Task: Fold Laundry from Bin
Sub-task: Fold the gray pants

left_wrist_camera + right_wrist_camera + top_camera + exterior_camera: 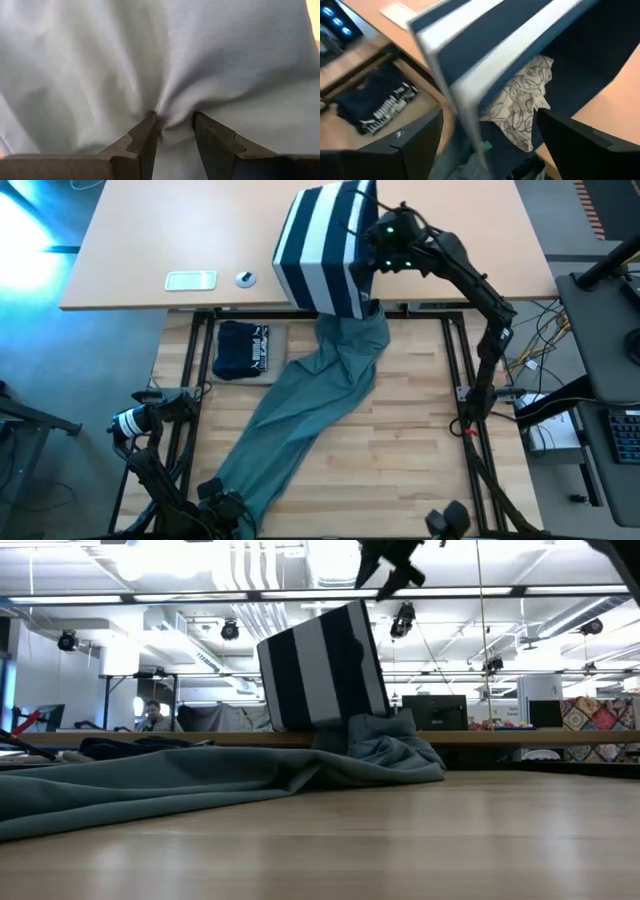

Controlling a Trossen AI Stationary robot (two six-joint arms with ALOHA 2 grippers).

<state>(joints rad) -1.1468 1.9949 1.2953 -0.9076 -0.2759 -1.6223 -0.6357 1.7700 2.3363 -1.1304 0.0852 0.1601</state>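
The unloading step is in hand — the left gripper (172, 131) pinches the teal-green garment (300, 415) trailing from the tipped bin (320, 250), the right gripper (490, 145) gapes beside it — next, draw the cloth clear.

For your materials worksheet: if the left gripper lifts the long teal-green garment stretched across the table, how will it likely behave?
Probably floppy: the teal-green garment lies in soft folds from the bin down to the left gripper. It bunches where the fingers pinch it, so it should drape and trail. It looks light, and may drag along the table.
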